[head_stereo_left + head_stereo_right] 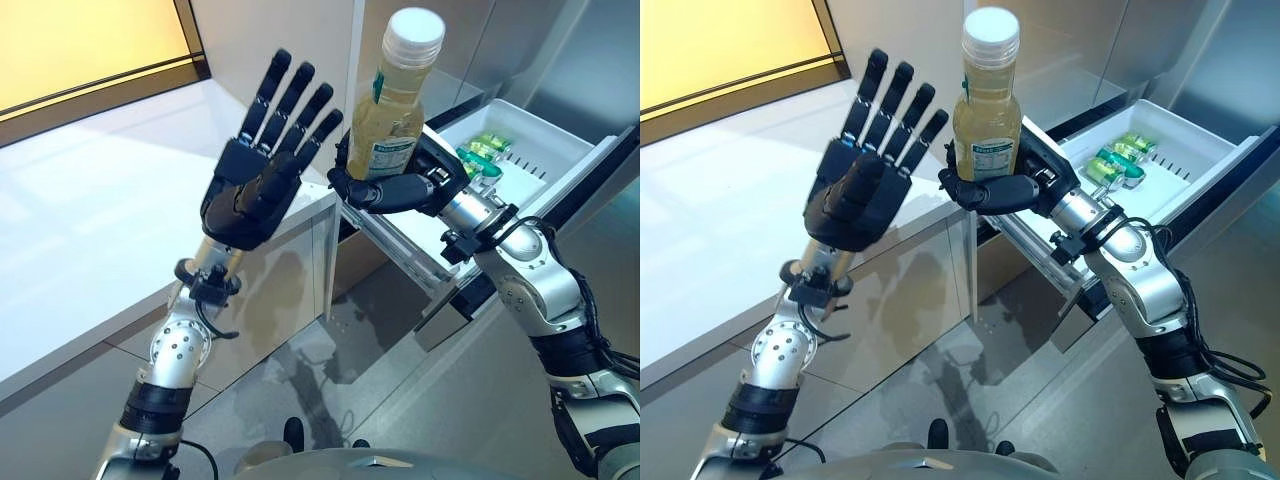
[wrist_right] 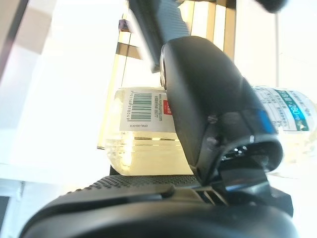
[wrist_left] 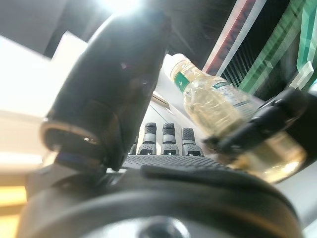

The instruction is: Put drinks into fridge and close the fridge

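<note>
White pulled-out fridge drawer holds small green cans lying together near its back-left side. Glossy white counter surface at left. Grey tiled floor below.

Drawer open; green cans lie toward back, near end free.
</note>
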